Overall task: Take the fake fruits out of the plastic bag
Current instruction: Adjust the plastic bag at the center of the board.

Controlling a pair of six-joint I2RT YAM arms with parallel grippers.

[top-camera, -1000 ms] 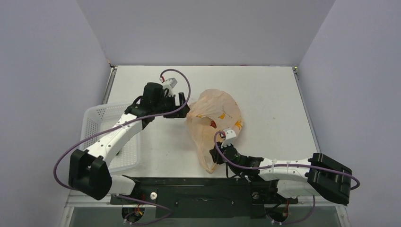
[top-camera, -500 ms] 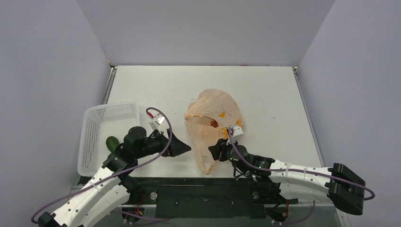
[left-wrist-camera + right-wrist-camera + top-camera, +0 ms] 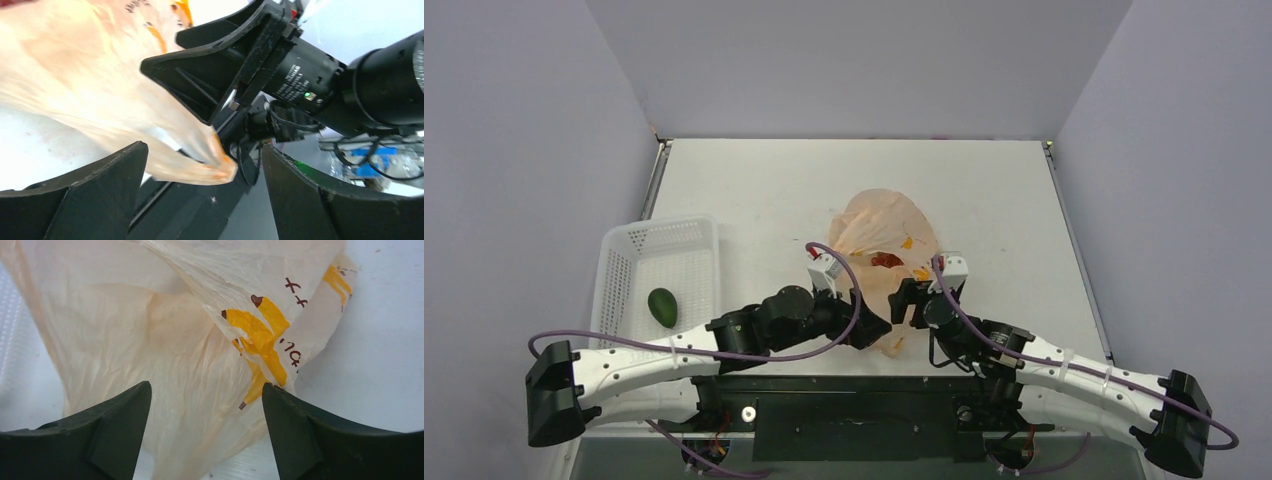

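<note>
The plastic bag [image 3: 879,220] lies crumpled on the white table [image 3: 994,190] a little toward 6 o'clock from the table's middle, its peach-orange film bunched into a mound at 12 o'clock and narrowing to a thin tail at 6 o'clock. 1 dark red patch of the fake fruits [image 3: 886,260] shows through the film near the bag's middle; the rest of the contents cannot be made out. Both arms reach in low from the near edge and meet at the bag's narrow end. The left gripper [image 3: 879,328] sits at the bag's 6 o'clock, released, its 2 fingers spread wide; in the left wrist view the tail of the bag pokes into the gap between them with neither finger pressing on it. The right gripper [image 3: 902,300] sits at about 5 o'clock of the bag, just beside the left one, also released, its fingers standing wide with the film and its yellow-orange printed marks [image 3: 265,335] right ahead of them and nothing pinched. At 9 o'clock of the bag, well apart from it, stands a white mesh basket [image 3: 686,262] with 1 dark green fruit [image 3: 662,305] lying inside.
</note>
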